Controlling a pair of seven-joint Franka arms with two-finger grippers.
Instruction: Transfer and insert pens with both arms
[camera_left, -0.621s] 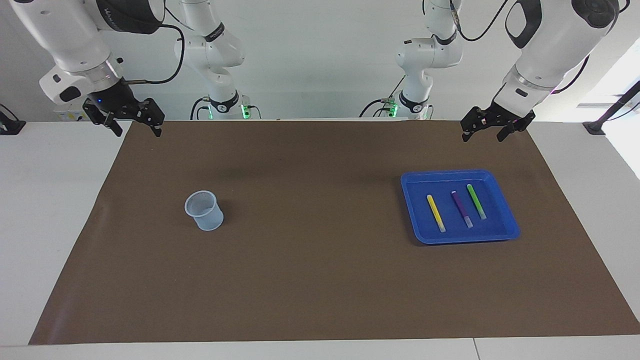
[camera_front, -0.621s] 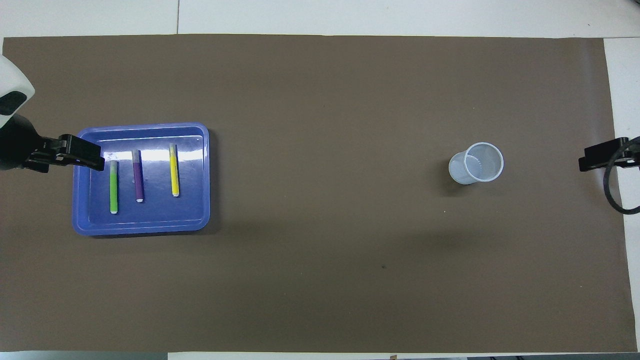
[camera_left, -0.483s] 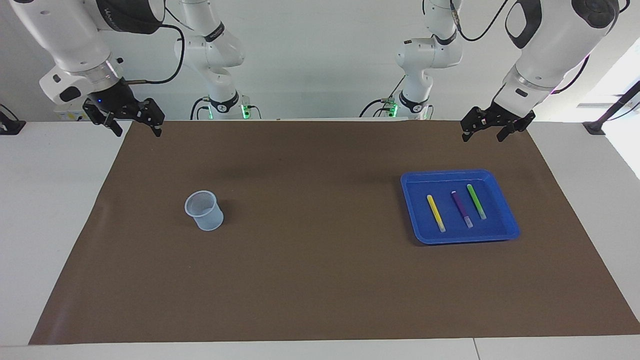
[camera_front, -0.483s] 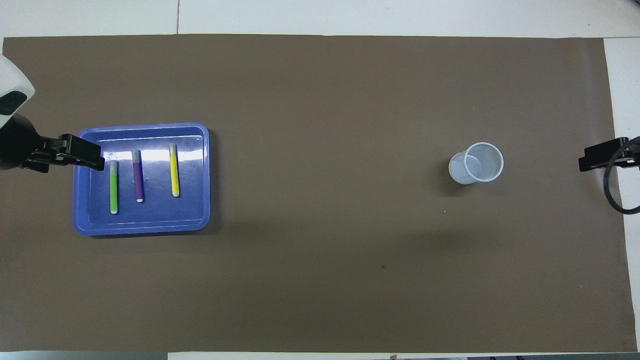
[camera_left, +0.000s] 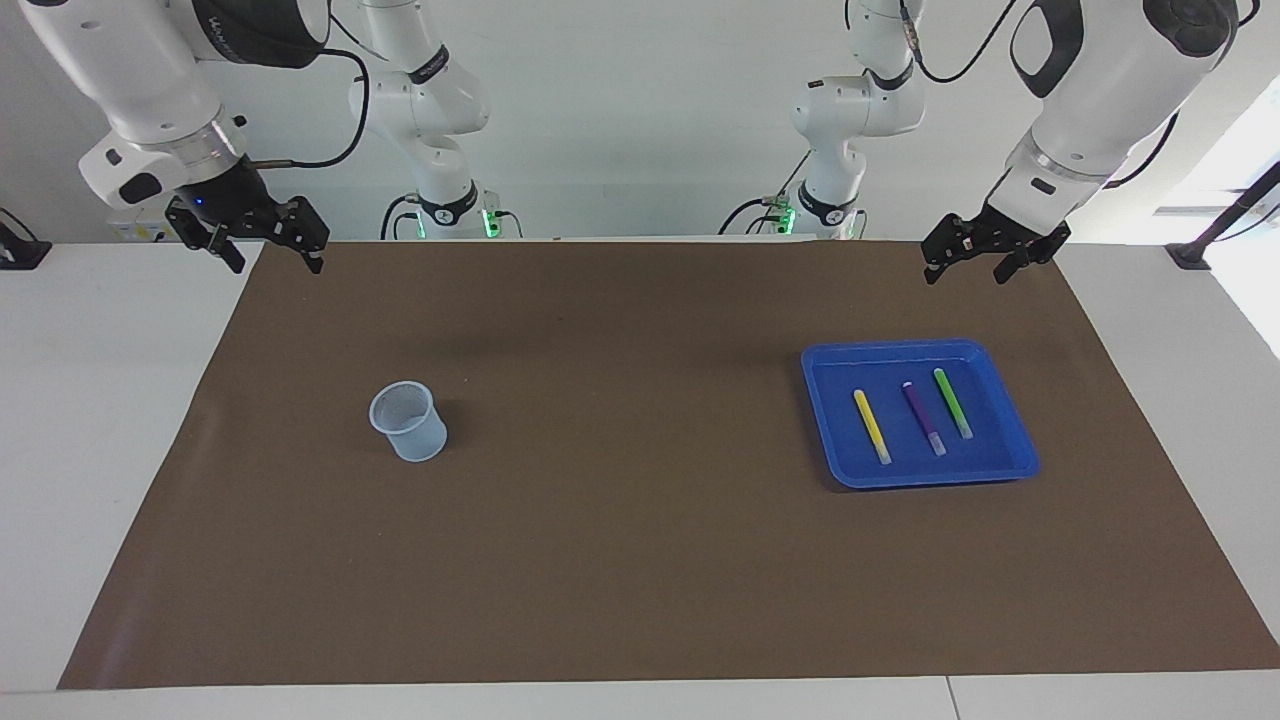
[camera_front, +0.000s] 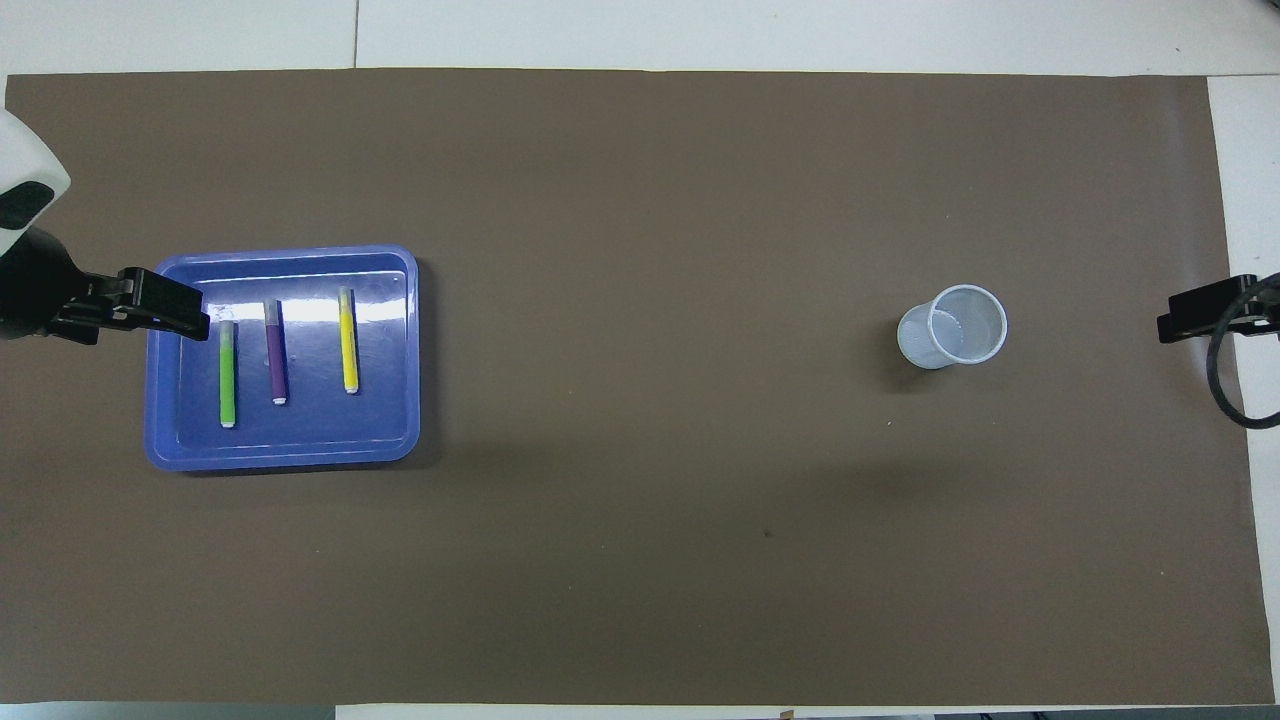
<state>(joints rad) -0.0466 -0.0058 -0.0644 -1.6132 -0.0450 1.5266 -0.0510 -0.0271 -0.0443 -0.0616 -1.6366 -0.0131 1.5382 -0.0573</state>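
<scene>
1. On the tray (camera_left: 1010, 400), toward the left arm's end, lay three pens (camera_left: 923, 418), parallel and apart.
2. Both grippers, left (camera_left: 975, 262) and right (camera_left: 268, 252), hung spread and empty.
3. Pens probably light, stiff, smooth; grasp mid-barrel.

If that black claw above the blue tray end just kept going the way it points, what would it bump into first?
Probably the blue tray or the pens in it; the left gripper points down there with jaws open. Depth is hard to judge.
</scene>
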